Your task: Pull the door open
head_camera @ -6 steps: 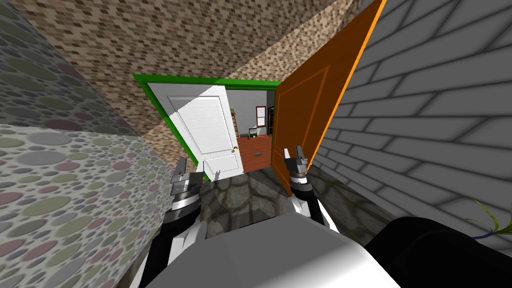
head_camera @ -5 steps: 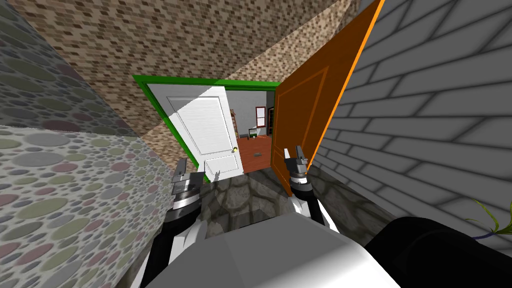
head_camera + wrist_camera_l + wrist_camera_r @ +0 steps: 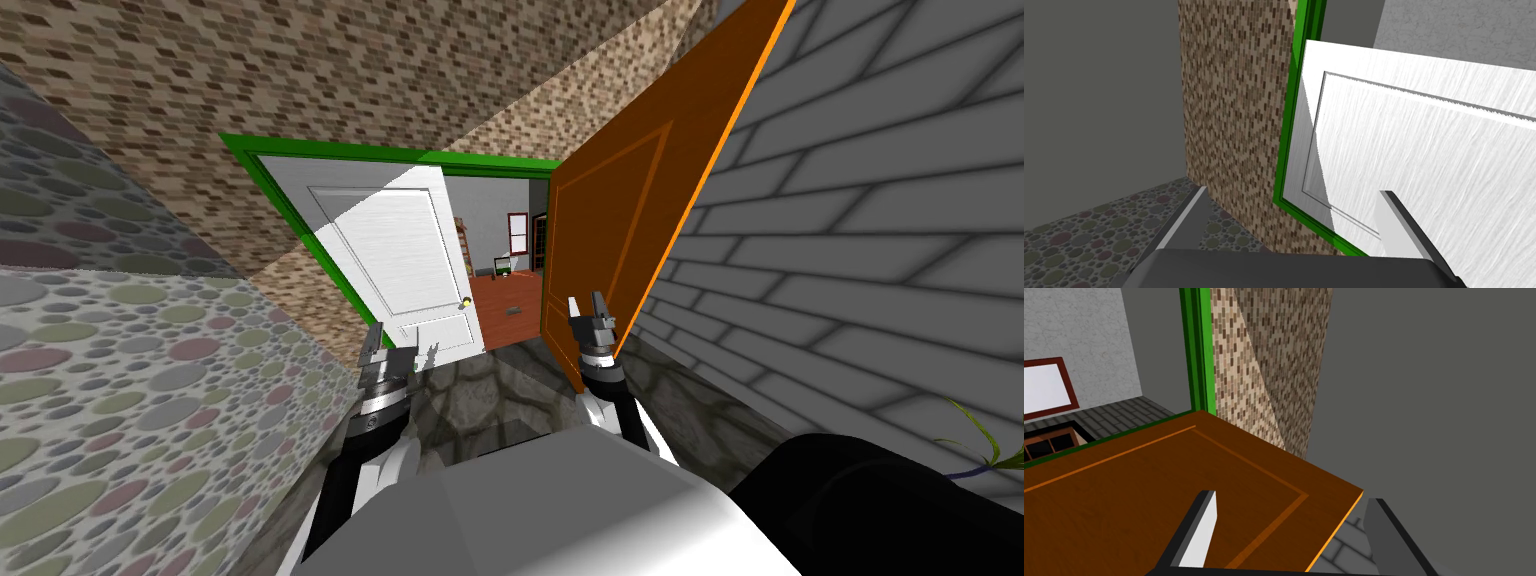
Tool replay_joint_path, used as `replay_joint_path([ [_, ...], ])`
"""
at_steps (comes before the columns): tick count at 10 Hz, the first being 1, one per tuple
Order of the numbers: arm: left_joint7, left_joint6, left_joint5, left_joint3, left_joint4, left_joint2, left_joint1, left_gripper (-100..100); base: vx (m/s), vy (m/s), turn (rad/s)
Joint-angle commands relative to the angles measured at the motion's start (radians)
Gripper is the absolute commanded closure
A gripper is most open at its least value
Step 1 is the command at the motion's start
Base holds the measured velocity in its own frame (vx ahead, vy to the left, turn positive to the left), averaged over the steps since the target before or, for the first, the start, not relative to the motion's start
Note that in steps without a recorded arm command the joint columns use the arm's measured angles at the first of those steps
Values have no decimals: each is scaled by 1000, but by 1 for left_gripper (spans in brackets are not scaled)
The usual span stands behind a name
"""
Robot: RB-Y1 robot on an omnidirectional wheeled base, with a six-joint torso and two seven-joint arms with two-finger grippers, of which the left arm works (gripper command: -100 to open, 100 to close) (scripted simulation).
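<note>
A green frame [image 3: 262, 165] holds two door leaves. The white leaf [image 3: 400, 260], with a small yellow knob [image 3: 465, 302], stands partly ajar. The orange leaf [image 3: 620, 220] is swung wide toward me. My left gripper [image 3: 392, 348] hovers low in front of the white leaf, below and left of the knob. In the left wrist view this gripper [image 3: 1293, 192] is open, facing the white leaf [image 3: 1424, 150] and the frame [image 3: 1289, 125]. My right gripper [image 3: 586, 305] is beside the orange leaf's free edge. The right wrist view shows it [image 3: 1291, 497] open above the orange panel [image 3: 1149, 488], holding nothing.
A pebble-patterned wall [image 3: 120, 380] crowds my left and a grey block wall [image 3: 850, 260] my right. Cobbled stone floor [image 3: 490, 390] runs to the doorway. Beyond the gap lies a room with a red-brown floor [image 3: 510, 310]. A black bulk [image 3: 880, 500] and a plant leaf [image 3: 985, 440] sit low right.
My left gripper has moved right, nearer the white leaf's lower part. The head view has shifted a little, so the frame sits further left. The right gripper holds its place.
</note>
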Motion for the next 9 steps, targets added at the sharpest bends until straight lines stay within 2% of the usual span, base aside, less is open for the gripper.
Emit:
replay_joint_path([
  [1, 23, -13, 14, -8, 30, 1, -4, -100, 127, 6, -44],
  [9, 172, -71, 114, -24, 207, 25, -44, -100, 89, 13, -58],
])
